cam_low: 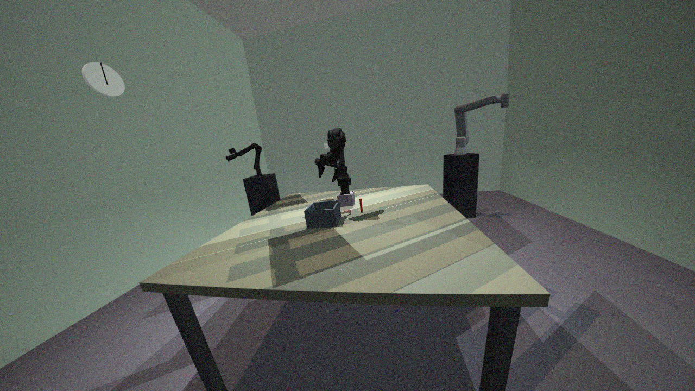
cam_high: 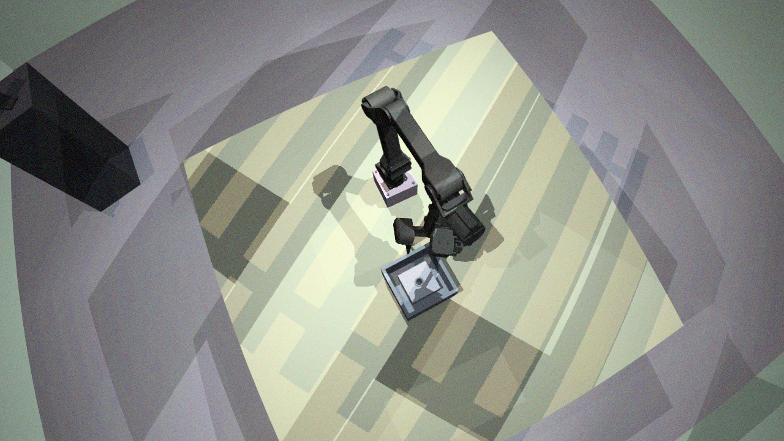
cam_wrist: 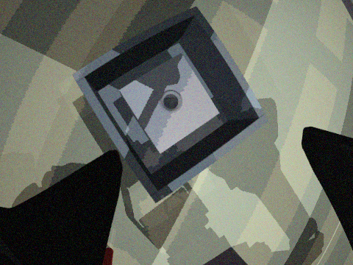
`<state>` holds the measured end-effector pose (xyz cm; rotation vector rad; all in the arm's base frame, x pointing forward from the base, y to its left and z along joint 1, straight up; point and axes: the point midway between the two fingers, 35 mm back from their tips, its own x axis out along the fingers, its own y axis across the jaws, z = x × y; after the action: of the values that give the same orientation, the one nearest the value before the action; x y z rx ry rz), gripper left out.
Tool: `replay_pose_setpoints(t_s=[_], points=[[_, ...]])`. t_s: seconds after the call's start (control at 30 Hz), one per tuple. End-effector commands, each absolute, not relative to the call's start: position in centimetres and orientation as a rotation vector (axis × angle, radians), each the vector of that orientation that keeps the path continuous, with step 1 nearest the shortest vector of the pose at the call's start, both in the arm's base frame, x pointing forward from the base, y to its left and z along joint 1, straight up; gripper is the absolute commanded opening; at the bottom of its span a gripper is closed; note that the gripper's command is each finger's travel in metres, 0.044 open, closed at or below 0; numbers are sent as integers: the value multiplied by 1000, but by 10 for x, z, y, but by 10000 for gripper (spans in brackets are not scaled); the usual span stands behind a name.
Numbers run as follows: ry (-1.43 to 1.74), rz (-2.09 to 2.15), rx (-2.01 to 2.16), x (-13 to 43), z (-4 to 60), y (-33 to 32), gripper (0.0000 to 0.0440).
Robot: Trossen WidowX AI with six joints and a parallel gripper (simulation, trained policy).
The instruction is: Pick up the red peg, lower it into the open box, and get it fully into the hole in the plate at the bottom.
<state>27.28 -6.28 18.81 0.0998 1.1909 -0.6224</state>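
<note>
The red peg (cam_low: 361, 205) (cam_wrist: 107, 256) stands upright on the table, to the right of the box in the exterior view. In the wrist view only a small part shows beside the left finger; in the top view it is hidden behind the arm. The open blue-grey box (cam_high: 433, 302) (cam_low: 323, 218) (cam_wrist: 191, 170) holds a pale plate (cam_high: 407, 282) (cam_wrist: 184, 118) with an empty round hole (cam_high: 418, 282) (cam_wrist: 170, 101). My gripper (cam_low: 327, 178) (cam_wrist: 215, 148) is open and empty, its fingers wide apart, high above the table near the box.
The arm's pale base block (cam_high: 402, 192) (cam_low: 346, 199) sits behind the box and peg. Striped shadows cross the table (cam_high: 575, 263) (cam_low: 412, 272). A black pedestal (cam_high: 65, 136) (cam_low: 262, 191) with another arm stands off the table; a second pedestal (cam_low: 460, 180) bears a grey arm.
</note>
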Motion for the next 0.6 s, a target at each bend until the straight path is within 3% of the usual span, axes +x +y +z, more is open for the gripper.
replay_pose_setpoints(t_s=[0.0,0.57], points=[[1214,-623,171,264,178,-30,440],[1379,-735,343,207,121,53,440]])
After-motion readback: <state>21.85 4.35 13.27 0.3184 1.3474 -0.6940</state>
